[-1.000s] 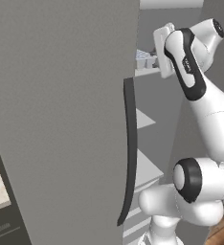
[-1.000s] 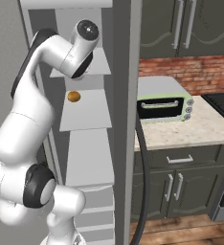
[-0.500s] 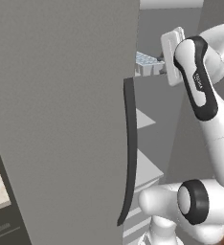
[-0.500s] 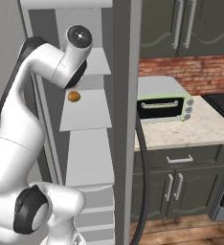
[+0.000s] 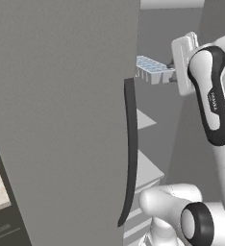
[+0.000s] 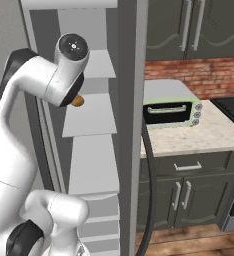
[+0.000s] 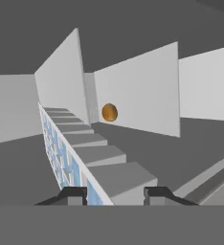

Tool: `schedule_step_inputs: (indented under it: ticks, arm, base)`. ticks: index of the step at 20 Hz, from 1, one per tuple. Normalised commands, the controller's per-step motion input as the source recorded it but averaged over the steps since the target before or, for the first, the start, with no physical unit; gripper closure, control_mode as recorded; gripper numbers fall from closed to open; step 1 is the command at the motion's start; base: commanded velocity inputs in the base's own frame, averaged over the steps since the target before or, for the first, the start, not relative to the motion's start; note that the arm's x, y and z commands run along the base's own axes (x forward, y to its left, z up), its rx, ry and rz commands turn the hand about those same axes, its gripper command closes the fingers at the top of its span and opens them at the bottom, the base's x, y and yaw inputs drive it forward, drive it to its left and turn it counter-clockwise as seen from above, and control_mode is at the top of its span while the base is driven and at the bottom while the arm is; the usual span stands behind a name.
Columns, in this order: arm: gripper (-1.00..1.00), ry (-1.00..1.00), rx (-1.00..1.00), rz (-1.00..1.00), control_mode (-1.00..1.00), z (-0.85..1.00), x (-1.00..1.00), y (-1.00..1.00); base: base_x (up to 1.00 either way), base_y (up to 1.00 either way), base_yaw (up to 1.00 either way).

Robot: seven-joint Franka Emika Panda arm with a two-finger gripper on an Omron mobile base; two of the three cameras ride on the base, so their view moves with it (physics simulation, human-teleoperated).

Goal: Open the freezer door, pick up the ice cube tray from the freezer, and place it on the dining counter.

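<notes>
With the freezer door (image 5: 61, 120) swung open, your claw (image 7: 115, 195) is clamped on the ice cube tray (image 5: 153, 69), lifted clear inside the freezer (image 6: 89, 120). Withdraw level, avoiding the shelves (image 6: 91, 117).

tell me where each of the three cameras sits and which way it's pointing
Left base view: behind the arm on its left, looking forward past the open freezer door at the ice cube tray; the white arm rises at right.
Right base view: behind the arm on its right, facing the freezer shelves and a green toaster oven; the arm rises at left.
Hand view: on the hand, looking along the gripper at the tray, which runs between the finger tips, with an orange ball beyond.
Shared: the hand and left base views both show the tray; the hand and right base views both show the ball.
</notes>
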Motion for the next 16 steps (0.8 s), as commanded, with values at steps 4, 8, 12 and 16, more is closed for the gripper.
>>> schedule_step_inputs:
  ticks: [4,8,12,16]
  arm:
    - [1.00,0.00,0.00,-0.04,-1.00,0.00,-0.60,0.00]
    - [1.00,0.00,0.00,-0.03,-1.00,0.00,-0.60,0.00]
    - [1.00,0.00,0.00,-0.02,-1.00,0.00,-0.56,0.00]
    - [1.00,0.00,0.00,0.00,-1.00,0.00,-0.57,0.00]
  base:
    - [0.00,0.00,0.00]
    - [0.00,0.00,0.00]
    - [0.00,0.00,0.00]
    - [0.00,0.00,0.00]
